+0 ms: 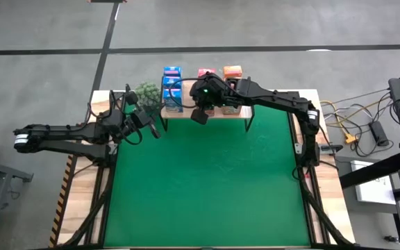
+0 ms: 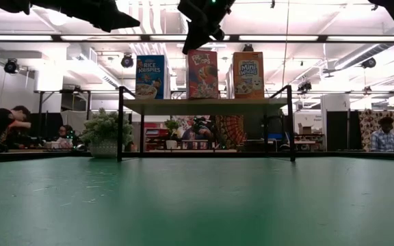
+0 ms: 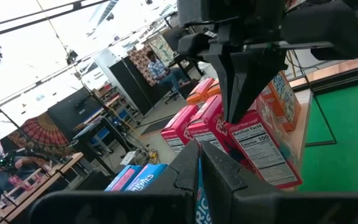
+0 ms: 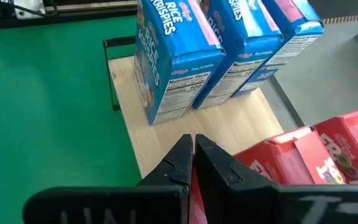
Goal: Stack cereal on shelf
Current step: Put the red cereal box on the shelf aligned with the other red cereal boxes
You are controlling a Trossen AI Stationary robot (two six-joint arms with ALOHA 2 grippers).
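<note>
I've got the right tool (image 1: 201, 104) over the shelf (image 2: 204, 105) at the far edge of the worktop (image 1: 207, 180), above the pink-red boxes (image 2: 202, 74). Its fingers (image 4: 185, 163) sit pinched together with nothing between them, just above the top of the front pink-red box.

All the cereal I can see is on the shelf, upright, in three colour groups: blue boxes (image 4: 179, 53) on the side nearest the plant (image 1: 144, 92), pink-red in the middle, orange boxes (image 2: 248, 74) on the other side. Each group runs in a row front to back. There is a bare strip of plank between blue and pink-red.

The left tool (image 1: 139, 119) is parked near the shelf's plant-side end, off the plank, raised above the worktop. Its fingers (image 3: 219, 171) look clenched, nothing held.

People (image 2: 5, 123) are seated in the room behind the worktop.
</note>
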